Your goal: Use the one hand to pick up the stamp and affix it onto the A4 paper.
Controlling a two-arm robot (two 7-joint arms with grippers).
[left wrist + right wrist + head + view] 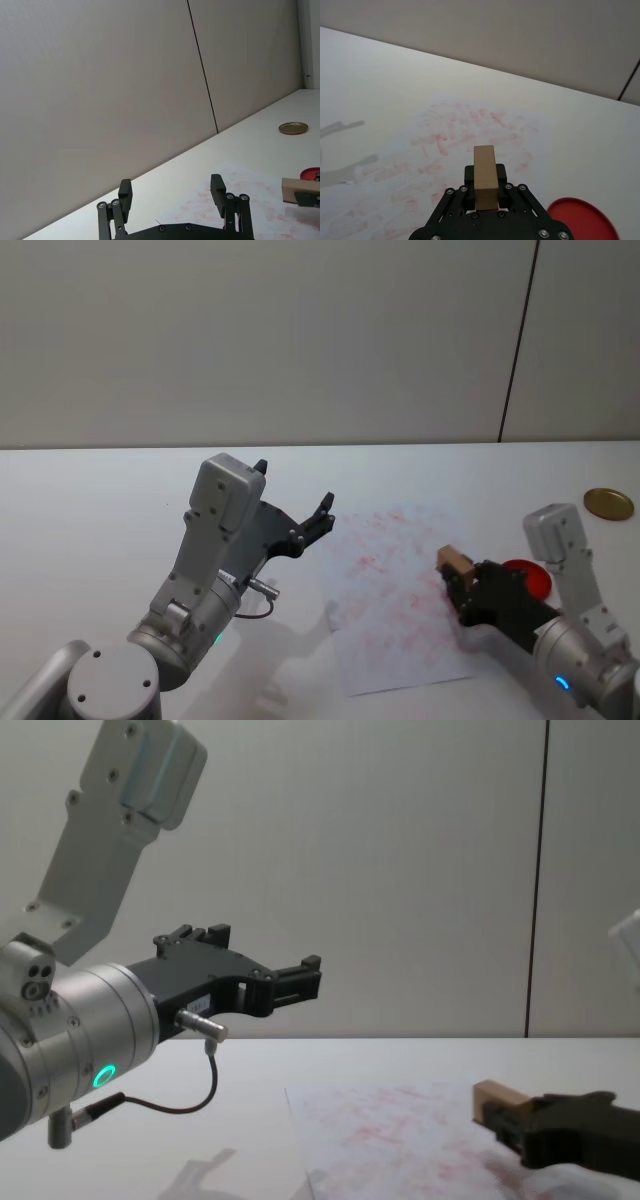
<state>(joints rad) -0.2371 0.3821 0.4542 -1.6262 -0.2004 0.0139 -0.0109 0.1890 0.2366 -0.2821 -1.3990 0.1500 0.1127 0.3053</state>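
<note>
Right pincer (485, 187) clenched on wooden stamp (484, 167), lower right of head view, over the right edge of the A4 paper (390, 620) on the worktop (100, 500). Best to tip the face down, then press flat and firm. Left pincer (171, 186) released, idle centre-left.

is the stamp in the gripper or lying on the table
In the gripper: the right gripper is shut on the stamp, holding it over the A4 paper. The left gripper hangs open left of the sheet.
</note>
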